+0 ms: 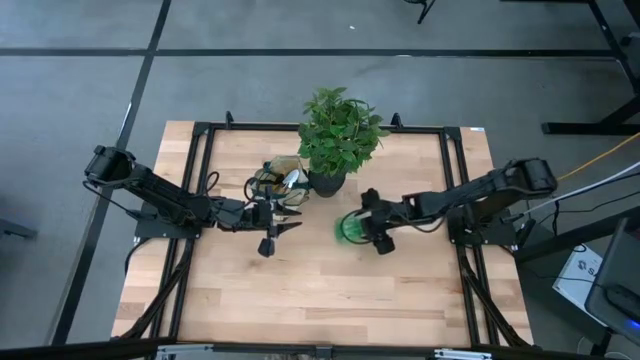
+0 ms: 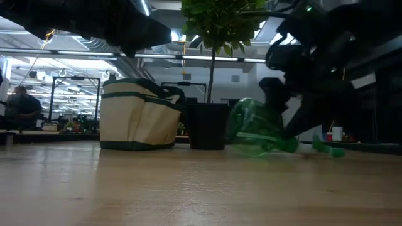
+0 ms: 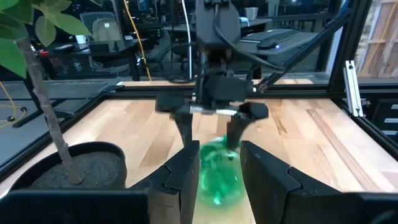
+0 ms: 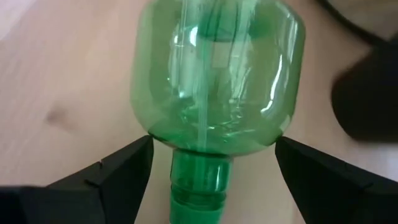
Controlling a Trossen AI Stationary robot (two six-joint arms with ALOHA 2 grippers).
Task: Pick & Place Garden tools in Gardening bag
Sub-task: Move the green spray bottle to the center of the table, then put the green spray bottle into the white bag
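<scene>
Right tool (image 4: 208, 168) open astride lying spray bottle's (image 4: 214, 93) neck.

Translucent green spray bottle (image 4: 217, 99), beige gardening bag (image 2: 138, 119) with dark green trim, black plant pot (image 2: 207, 125), leafy green plant (image 1: 340, 128), pale wood-grain worktop (image 1: 300, 290).

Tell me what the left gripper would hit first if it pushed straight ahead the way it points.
Most likely the right gripper or its arm, just beyond the left gripper, with the green spray bottle lying below its path; depth is uncertain.
</scene>
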